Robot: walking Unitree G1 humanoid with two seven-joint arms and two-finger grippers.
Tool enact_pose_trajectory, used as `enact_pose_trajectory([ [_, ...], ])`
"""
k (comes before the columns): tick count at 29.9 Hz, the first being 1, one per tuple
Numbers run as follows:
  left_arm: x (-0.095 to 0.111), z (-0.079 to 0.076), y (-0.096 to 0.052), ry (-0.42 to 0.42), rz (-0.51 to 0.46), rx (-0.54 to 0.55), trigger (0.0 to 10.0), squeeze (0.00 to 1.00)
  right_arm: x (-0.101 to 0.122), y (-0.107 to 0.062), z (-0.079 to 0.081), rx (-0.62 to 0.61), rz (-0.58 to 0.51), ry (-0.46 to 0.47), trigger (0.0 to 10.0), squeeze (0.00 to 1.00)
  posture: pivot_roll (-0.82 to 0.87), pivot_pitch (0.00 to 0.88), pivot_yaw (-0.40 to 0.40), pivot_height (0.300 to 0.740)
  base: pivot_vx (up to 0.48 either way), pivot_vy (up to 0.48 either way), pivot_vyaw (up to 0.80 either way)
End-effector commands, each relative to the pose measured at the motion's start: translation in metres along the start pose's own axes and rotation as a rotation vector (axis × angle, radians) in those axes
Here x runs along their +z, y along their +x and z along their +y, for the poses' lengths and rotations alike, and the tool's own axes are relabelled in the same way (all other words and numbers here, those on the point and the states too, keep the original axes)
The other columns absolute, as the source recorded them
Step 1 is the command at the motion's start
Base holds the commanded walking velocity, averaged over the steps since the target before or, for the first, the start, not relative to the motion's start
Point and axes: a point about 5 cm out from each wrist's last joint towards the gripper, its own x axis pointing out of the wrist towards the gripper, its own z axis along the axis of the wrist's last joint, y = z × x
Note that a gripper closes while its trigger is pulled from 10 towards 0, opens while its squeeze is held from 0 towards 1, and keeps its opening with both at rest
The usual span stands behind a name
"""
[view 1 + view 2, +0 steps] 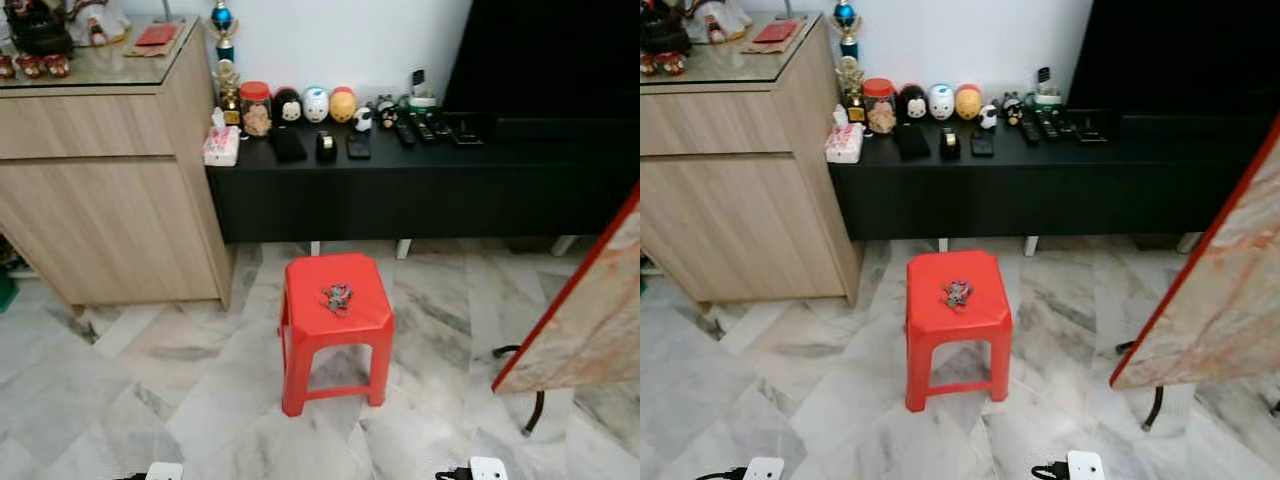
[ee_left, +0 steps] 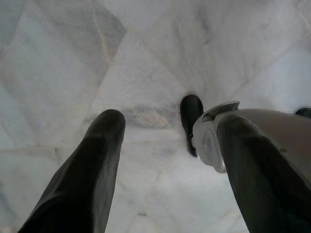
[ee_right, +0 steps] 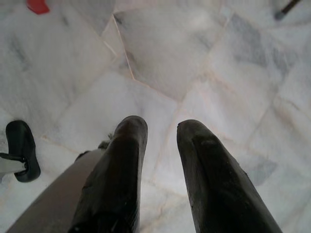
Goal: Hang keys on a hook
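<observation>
A bunch of keys (image 1: 337,297) lies on top of a red plastic stool (image 1: 335,325) on the marble floor in front of me, seen in both eye views, keys (image 1: 956,293). Both arms hang down. My left gripper (image 2: 167,121) points at the floor with its two black fingers (image 2: 92,165) wide apart and nothing between them. My right gripper (image 3: 162,128) also points at the floor; a narrow gap separates its fingers (image 3: 121,165) and they hold nothing.
A low black TV console (image 1: 420,180) with toy figures, jars and remotes stands behind the stool. A wooden cabinet (image 1: 110,190) is at the left. A red-edged marble-patterned board (image 1: 590,310) leans at the right. My foot (image 2: 190,116) rests on the floor.
</observation>
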Motion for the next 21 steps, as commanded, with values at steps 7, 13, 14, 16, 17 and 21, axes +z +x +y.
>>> enact_pose_trajectory([
  [7, -0.0053, -0.0002, -0.0007, -0.004, 0.025, -0.004, 10.0, 0.0, 0.0013, -0.0002, -0.001, -0.005, -0.022, 0.043, 10.0, 0.0, 0.03, 0.0, -0.063, 0.74, 0.261, 0.0, 0.42],
  [13, -0.0054, -0.0003, -0.0007, -0.005, 0.026, -0.007, 10.0, 0.0, 0.002, -0.0002, -0.0007, 0.0, -0.029, 0.044, 10.0, 0.0, 0.03, 0.0, -0.063, 0.74, 0.262, 0.0, 0.0],
  [14, -0.0053, -0.0003, -0.0007, -0.005, 0.026, -0.007, 10.0, 0.0, 0.0021, -0.0002, -0.0007, 0.0, -0.03, 0.046, 10.0, 0.0, 0.03, 0.0, -0.063, 0.74, 0.259, 0.0, 0.0],
  [16, -0.0053, -0.0003, -0.0007, -0.006, 0.026, -0.008, 10.0, 0.0, 0.0021, -0.0002, -0.0007, 0.0, -0.031, 0.048, 10.0, 0.0, 0.03, 0.0, -0.063, 0.74, 0.262, 0.0, 0.0],
  [17, -0.0053, -0.0003, -0.0006, -0.005, 0.026, -0.008, 10.0, 0.0, 0.0021, -0.0002, -0.0006, 0.002, -0.03, 0.045, 10.0, 0.0, 0.03, 0.0, -0.063, 0.74, 0.259, 0.0, 0.0],
  [21, -0.0052, -0.0005, -0.0006, -0.004, 0.027, -0.009, 10.0, 0.0, 0.003, -0.0002, -0.0004, 0.011, -0.035, 0.027, 10.0, 0.0, 0.03, 0.0, -0.062, 0.74, 0.262, 0.0, 0.26],
])
